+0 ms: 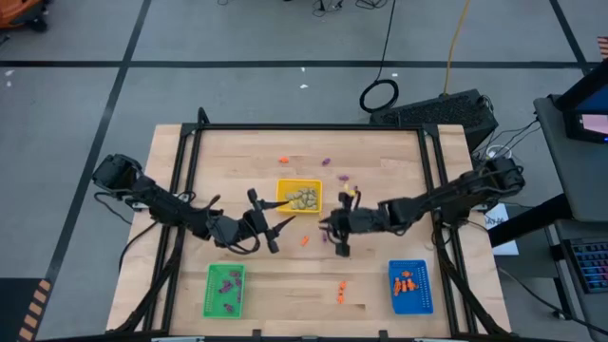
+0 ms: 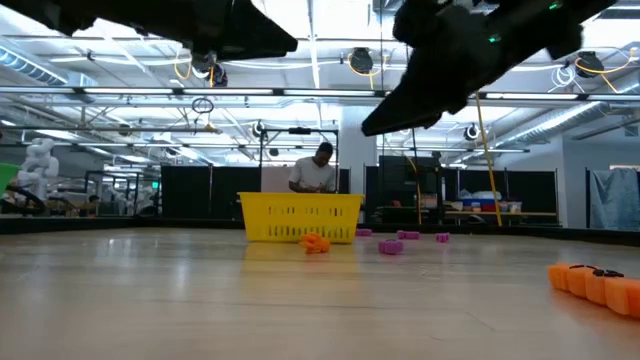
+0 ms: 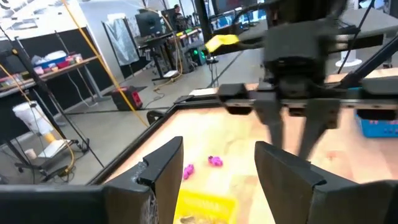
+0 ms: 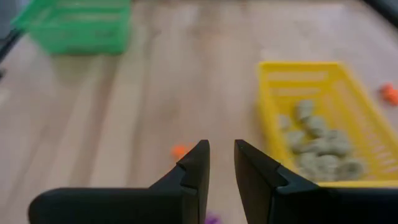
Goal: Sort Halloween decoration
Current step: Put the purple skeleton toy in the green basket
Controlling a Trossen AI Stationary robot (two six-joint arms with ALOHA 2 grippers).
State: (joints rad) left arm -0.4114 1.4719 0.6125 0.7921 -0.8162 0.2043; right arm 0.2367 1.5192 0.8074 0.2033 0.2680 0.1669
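Wooden table [image 1: 285, 285] with a dark frame, seen from above, carrying three trays and scattered trinkets. Left arm [image 1: 161, 201] reaches in from the table's left edge; its left gripper [image 1: 271, 225] hangs just beside the yellow tray's near-left corner, jaws apart and holding nothing, as the left wrist view shows with the gap between its fingers [image 3: 163, 174] clear. Right arm [image 1: 456, 195] reaches in from the right edge; its right gripper [image 1: 334, 233] hangs over bare wood between the yellow tray and the blue tray, jaws nearly together with a narrow gap and nothing visible between them in the right wrist view, fingers [image 4: 193, 171].

Yellow tray [image 1: 283, 186] at the table's centre holds the pale beige-grey Halloween decoration [image 1: 304, 199]. Green tray [image 1: 211, 302] near the front left holds purple pieces [image 1: 228, 283]. Blue tray [image 1: 424, 285] near the front right holds orange pieces [image 1: 407, 282].

Loose pieces on the wood: orange ones [image 1: 340, 292] near the front between the green and blue trays, one [image 1: 305, 240] just in front of the yellow tray, one [image 1: 283, 159] behind it; purple ones [image 1: 326, 161] behind and to the right of the yellow tray. A person [image 2: 318, 170] stands in the room beyond the table in the low view.
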